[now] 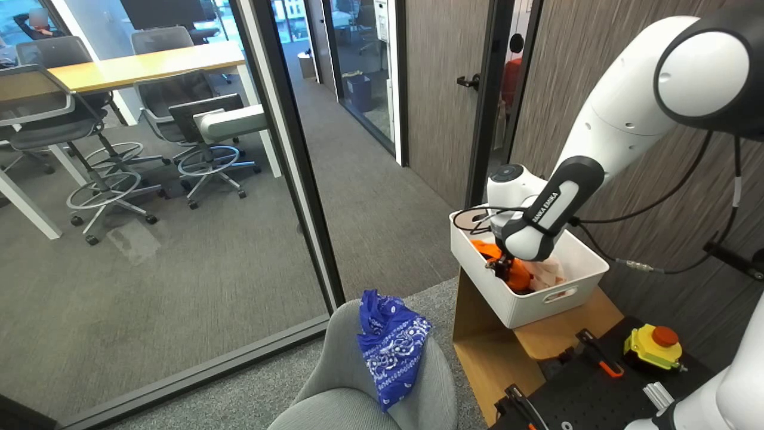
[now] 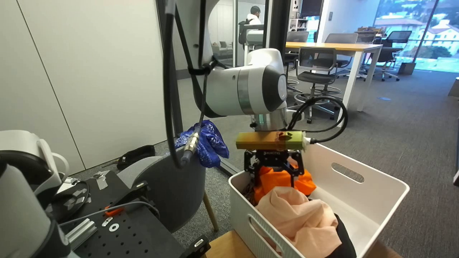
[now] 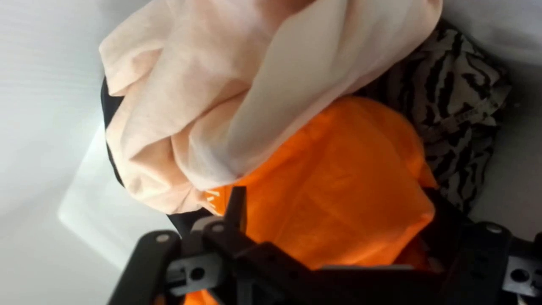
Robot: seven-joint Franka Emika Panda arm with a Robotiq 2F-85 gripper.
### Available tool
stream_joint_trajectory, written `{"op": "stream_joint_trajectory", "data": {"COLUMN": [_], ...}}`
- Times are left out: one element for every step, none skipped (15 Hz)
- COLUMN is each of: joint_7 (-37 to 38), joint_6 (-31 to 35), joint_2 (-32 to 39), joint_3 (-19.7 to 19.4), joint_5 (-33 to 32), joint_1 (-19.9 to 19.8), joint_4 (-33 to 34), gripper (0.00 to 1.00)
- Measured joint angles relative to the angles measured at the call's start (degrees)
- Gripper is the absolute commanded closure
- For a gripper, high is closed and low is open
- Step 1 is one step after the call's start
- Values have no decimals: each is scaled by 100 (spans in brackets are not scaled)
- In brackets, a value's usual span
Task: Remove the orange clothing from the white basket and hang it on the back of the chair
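Note:
The orange cloth (image 1: 518, 276) lies crumpled in the white basket (image 1: 537, 312), partly under a pale peach cloth; in an exterior view it also shows (image 2: 272, 182). My gripper (image 2: 274, 178) points down inside the basket at the orange cloth. Its fingers are apart, one on each side of a bulge of the orange cloth (image 3: 334, 182) in the wrist view. The right finger is dark and hard to make out there. Whether the fingers touch the cloth cannot be told. The grey chair (image 1: 343, 352) stands beside the basket's stand, with a blue bandana (image 1: 394, 352) over its back.
The peach cloth (image 2: 297, 218) lies beside the gripper in the basket. A black-and-white patterned cloth (image 3: 457, 110) and some black fabric are also inside. The basket stands on a wooden stand (image 1: 555, 334) near a wood-panel wall. A yellow emergency stop (image 1: 653, 346) sits on the black robot table.

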Motion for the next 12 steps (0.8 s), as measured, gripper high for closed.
{"op": "stream_joint_trajectory", "data": {"joint_7": [-4,-6,-12,-29,-44,-55,-65,-77,-86,-95,-103,-110], "joint_6": [0,0,0,0,0,0,0,0,0,0,0,1], "joint_2": [4,10,15,20,24,27,29,31,32,34,34,35], "joint_3": [0,-1,-1,-2,-2,-2,-2,-3,-4,-5,-5,-6], "joint_5": [9,17,31,59,88,111,127,141,157,171,179,184], "joint_1": [0,0,0,0,0,0,0,0,0,0,0,0], "joint_4": [7,15,21,28,32,35,38,39,41,41,41,42], "gripper": [0,0,0,0,0,0,0,0,0,0,0,0]}}
